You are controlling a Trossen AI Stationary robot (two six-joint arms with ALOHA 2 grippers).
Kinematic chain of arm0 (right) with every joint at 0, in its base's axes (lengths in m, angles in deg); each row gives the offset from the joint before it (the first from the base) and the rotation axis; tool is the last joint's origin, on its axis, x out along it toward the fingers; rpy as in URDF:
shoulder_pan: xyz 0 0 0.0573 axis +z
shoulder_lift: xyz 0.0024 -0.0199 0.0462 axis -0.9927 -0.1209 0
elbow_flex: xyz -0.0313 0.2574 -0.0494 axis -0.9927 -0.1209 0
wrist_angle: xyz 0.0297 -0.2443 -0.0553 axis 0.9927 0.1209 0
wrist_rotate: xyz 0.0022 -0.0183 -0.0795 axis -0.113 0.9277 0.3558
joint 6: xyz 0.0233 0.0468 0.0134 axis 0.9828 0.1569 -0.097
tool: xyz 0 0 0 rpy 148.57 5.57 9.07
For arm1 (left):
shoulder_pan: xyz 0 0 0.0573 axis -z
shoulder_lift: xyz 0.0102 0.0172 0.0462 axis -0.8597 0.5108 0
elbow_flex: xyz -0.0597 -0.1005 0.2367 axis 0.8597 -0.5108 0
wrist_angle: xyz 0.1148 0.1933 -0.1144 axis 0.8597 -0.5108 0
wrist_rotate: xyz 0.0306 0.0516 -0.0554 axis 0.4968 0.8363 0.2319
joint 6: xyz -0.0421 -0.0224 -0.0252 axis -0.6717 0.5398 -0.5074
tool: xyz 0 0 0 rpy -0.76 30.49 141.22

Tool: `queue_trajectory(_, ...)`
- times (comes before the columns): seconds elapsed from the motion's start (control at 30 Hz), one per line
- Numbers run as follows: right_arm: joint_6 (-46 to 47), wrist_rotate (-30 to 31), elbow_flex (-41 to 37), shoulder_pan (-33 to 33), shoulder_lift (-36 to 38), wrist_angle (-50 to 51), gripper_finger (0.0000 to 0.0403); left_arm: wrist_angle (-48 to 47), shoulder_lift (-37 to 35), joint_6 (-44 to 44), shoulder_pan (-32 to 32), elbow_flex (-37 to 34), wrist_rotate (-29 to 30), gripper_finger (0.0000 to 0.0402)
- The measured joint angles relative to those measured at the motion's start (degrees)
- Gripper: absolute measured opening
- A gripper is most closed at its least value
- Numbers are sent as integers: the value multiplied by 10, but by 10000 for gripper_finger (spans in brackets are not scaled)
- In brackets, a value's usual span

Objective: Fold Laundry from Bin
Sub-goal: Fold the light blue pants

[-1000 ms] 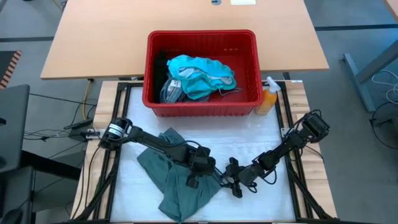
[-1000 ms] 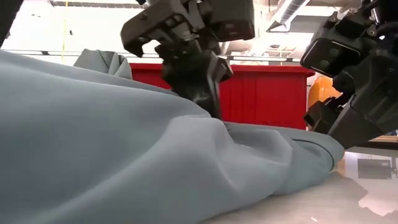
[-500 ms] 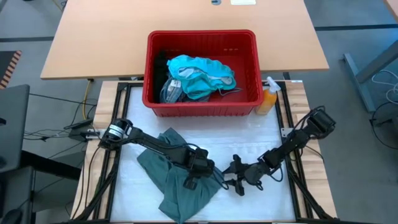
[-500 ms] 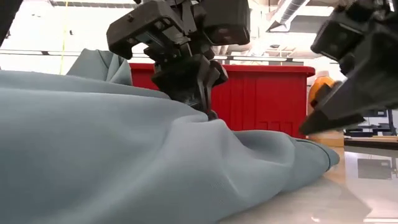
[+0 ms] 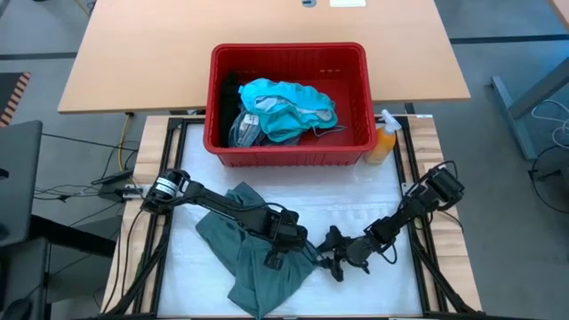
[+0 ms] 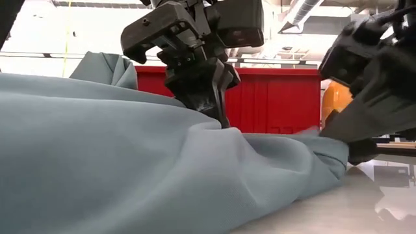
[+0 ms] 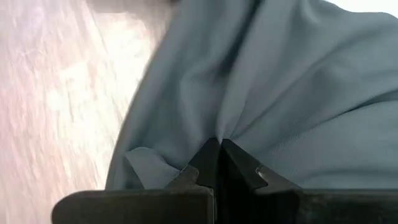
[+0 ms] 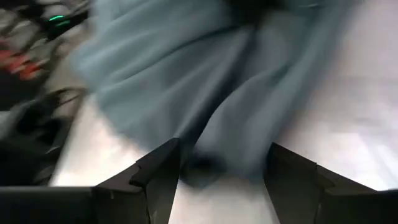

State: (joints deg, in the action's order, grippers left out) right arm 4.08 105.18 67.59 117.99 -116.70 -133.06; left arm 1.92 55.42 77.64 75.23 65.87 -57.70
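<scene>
Here the step in hand is spreading out one garment on the white work surface (image 5: pixel 373 200) before any fold is made. Starting at the left, the grey-green garment (image 5: pixel 240 267) lies crumpled on the near left part of the surface, well in front of the bin (image 5: pixel 356 133). The left gripper (image 5: pixel 276 258) is a little above the surface at its right half, jaws closed and pinching a ridge of the cloth, as the left wrist view shows plainly. Just right of it, the right gripper (image 5: pixel 327 264) sits low at the garment's right edge with its jaws part open; the cloth edge seems to lie between them, though the right wrist view is too smeared to be sure. Farther back, the bin holds the rest of the laundry, teal pieces (image 5: pixel 289 107) on top. The next move, I judge, calls for the right jaws to close on that edge, then for both arms to pull apart and flatten the cloth.
</scene>
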Motion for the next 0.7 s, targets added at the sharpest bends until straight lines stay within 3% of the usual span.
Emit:
queue_trajectory(0.2,-20,-28,5,7,-30,-55,244,0,0,-1,0,0,5,0)
queue_trajectory(0.5,-79,-15,2,9,-25,-34,244,-1,0,-2,5,0,3,0)
queue_trajectory(0.7,-88,-17,5,8,-4,56,244,-1,0,-2,5,0,-2,0)
